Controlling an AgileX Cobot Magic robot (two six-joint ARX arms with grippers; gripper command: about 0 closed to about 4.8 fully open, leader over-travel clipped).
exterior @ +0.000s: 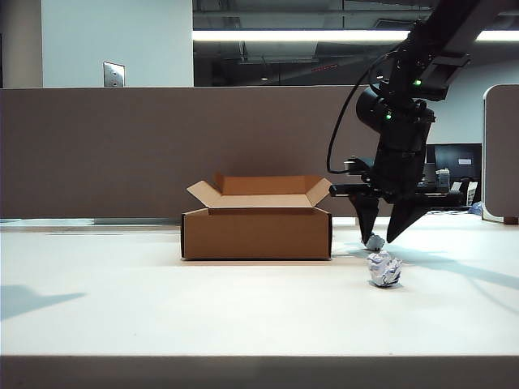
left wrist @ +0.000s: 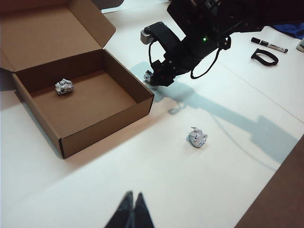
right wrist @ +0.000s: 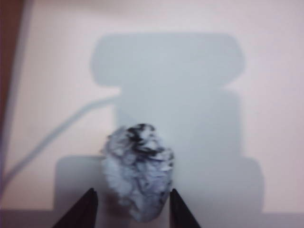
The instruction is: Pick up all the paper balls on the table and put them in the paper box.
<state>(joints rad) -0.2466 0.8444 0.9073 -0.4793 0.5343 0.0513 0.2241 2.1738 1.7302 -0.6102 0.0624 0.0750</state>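
Your left wrist view alone shows inside the paper box (left wrist: 80, 95): one paper ball (left wrist: 63, 87) on its floor, with the left claw (left wrist: 132, 209) pressed together above bare tabletop (left wrist: 199, 190). You count three balls; a second (exterior: 383, 269) lies loose right of the box. The right claw (exterior: 381, 237) straddles the third (right wrist: 138, 168), fingers flanking it; you cannot tell whether it pinches. A marker (left wrist: 269, 45) lies beyond.

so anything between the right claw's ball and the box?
Nothing visible. The right claw straddles a ball on the table just right of the box, whose flaps are open. The other loose ball lies nearer the camera, off that path.
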